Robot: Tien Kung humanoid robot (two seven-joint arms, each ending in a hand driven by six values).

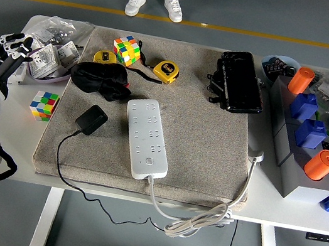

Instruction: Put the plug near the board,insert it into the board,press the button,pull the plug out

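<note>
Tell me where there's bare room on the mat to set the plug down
The widest bare stretch of the grey mat lies right of the white power strip, below the black case. A smaller patch sits below the black plug. The far edge is crowded: tape measures, cube, black pouch.
</note>
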